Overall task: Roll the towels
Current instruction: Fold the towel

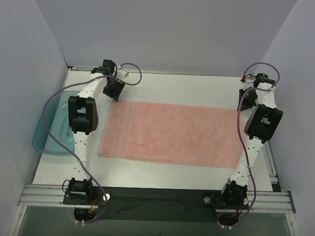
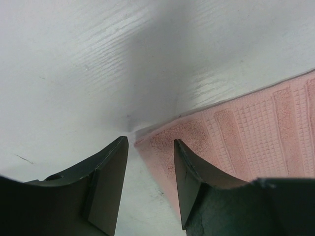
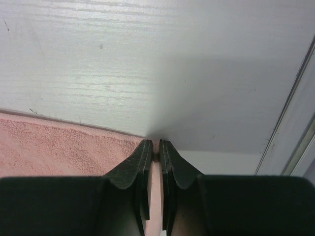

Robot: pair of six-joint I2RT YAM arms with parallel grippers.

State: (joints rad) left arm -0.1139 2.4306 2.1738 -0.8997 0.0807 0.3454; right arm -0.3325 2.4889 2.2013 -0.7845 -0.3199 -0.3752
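The salmon-pink towel (image 1: 170,134) lies flat and spread out on the white table. My left gripper (image 1: 116,96) is at its far left corner. In the left wrist view this gripper (image 2: 150,142) is open, low over the table, with the towel's corner (image 2: 162,140) between its fingers and the towel (image 2: 246,132) running off to the right. My right gripper (image 1: 246,103) is at the far right corner. In the right wrist view it (image 3: 156,145) is shut, with a thin pink strip of towel (image 3: 59,147) pinched between the fingers.
A translucent teal tray (image 1: 51,130) sits at the table's left edge, beside the left arm. A metal rail (image 3: 290,118) runs along the table's right side. Grey walls enclose the table on three sides.
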